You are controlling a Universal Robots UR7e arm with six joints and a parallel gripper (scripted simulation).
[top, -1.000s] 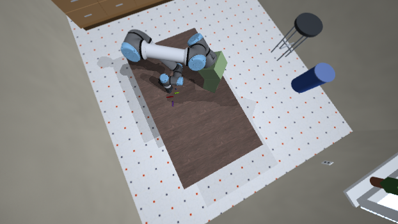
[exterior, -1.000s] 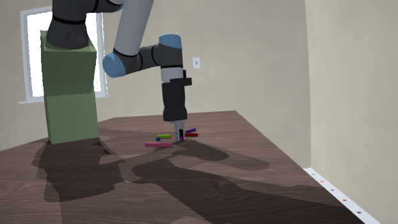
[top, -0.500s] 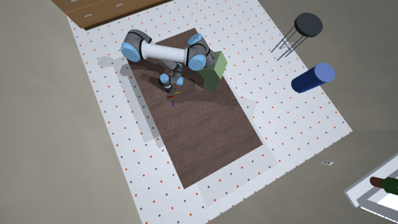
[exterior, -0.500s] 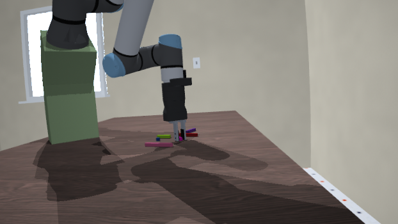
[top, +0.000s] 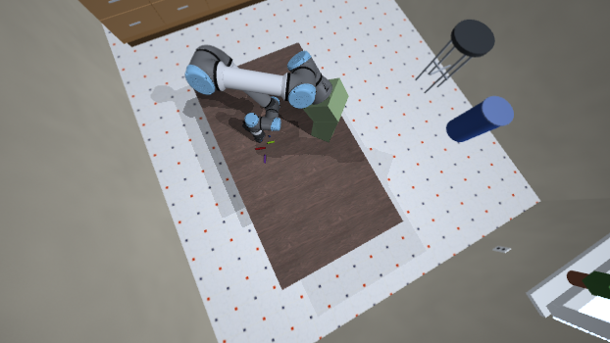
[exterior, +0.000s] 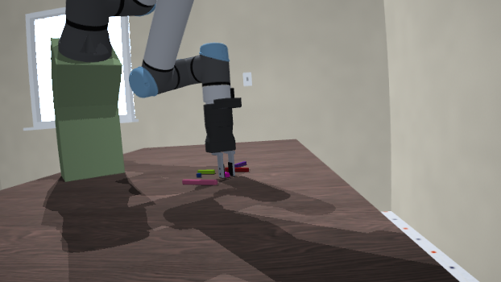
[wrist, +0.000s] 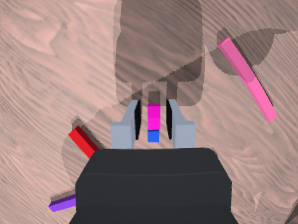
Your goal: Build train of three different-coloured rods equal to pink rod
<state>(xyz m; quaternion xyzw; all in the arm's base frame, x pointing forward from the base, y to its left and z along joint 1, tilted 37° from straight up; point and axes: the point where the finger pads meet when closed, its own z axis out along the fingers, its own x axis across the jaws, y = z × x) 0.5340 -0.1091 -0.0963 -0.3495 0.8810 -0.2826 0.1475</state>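
Observation:
My gripper [exterior: 225, 175] [wrist: 153, 111] is open, its fingertips down at the table. The magenta rod [wrist: 154, 119] [exterior: 228, 174] lies flat between the open fingers, with a gap on each side. The blue rod [wrist: 153, 136] [exterior: 199, 175] lies end to end against it in the wrist view. The pink rod [wrist: 248, 79] [exterior: 200, 182] lies apart to the right in the wrist view. The red rod [wrist: 83, 141] [exterior: 242, 169] [top: 260, 148] and the purple rod [wrist: 63, 204] [exterior: 241, 163] [top: 265, 158] lie to the left. The lime rod [exterior: 206, 172] [top: 270, 142] lies behind the pink one.
The rods lie on a dark wooden table [exterior: 322, 181] [top: 319, 206]. A tall green block [exterior: 89, 121] [top: 326, 110] bears the arm's base at the table's far side. The table's right edge runs close to a wall.

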